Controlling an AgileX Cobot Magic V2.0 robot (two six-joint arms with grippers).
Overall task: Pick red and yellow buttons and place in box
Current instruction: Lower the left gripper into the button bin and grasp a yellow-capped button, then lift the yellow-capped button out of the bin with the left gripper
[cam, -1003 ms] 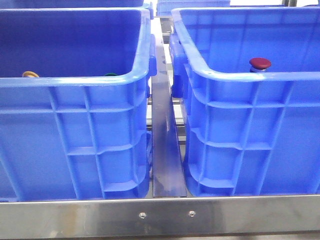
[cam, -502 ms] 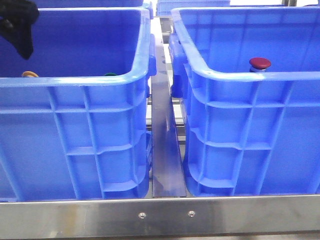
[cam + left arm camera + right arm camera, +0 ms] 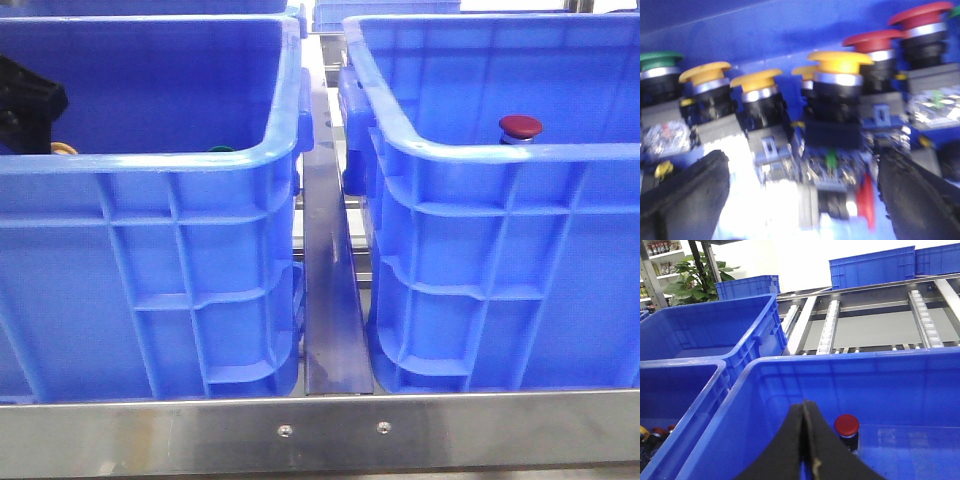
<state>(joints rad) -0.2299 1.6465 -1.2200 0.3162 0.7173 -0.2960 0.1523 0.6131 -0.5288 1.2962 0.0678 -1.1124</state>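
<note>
The box (image 3: 500, 155) is the right blue crate, and one red button (image 3: 520, 126) stands upright inside it. Over this box my right gripper (image 3: 804, 409) hangs shut and empty, the red button (image 3: 846, 424) just beside its tips. Inside the left blue crate (image 3: 150, 165) my left gripper (image 3: 25, 105) stands open among a crowd of buttons. A yellow button (image 3: 840, 62) stands ahead of the left gripper (image 3: 802, 200), in line with the gap between its fingers (image 3: 685, 200). Further yellow buttons (image 3: 755, 80) and red buttons (image 3: 872, 40) stand around it. This view is blurred.
A green button (image 3: 659, 59) stands at the end of the row and peeks over the left crate's rim (image 3: 221, 149). A metal rail (image 3: 330, 300) runs between the crates, a steel bar (image 3: 320, 430) along the front. More blue crates (image 3: 872, 265) and roller tracks (image 3: 827, 325) lie beyond.
My left gripper has come into the front view at the upper left and sunk lower into the left crate. The red button in the right crate has not moved.
</note>
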